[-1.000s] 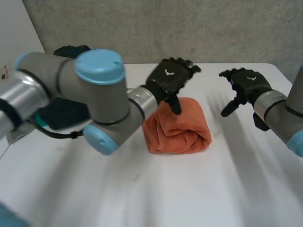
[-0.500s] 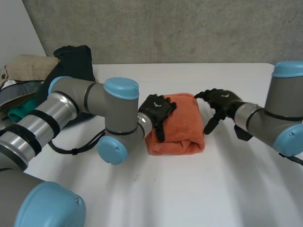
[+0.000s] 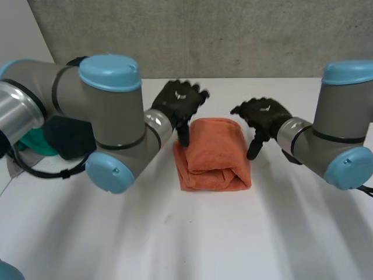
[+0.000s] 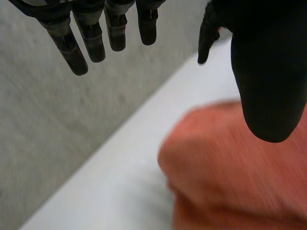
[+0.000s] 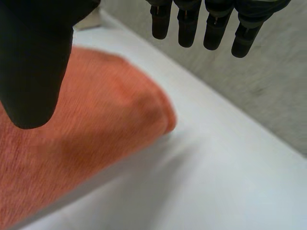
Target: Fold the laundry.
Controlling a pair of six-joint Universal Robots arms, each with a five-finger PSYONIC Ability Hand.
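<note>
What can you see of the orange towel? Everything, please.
The orange towel looks like soft terry cloth and is folded into a thick, roughly rectangular bundle. Its layers show as rounded, overlapping folds at the near end. It lies flat on the white table, midway between the two hands. The open left hand hovers at its far left corner, thumb pointing down at the edge. The open right hand sits beside its right edge. I cannot tell whether either thumb touches the cloth.

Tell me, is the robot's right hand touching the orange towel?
Cannot tell. In the head view the right hand points its thumb down right at the edge of the orange towel. In the right wrist view they overlap. Neither plainly shows contact or a gap.
</note>
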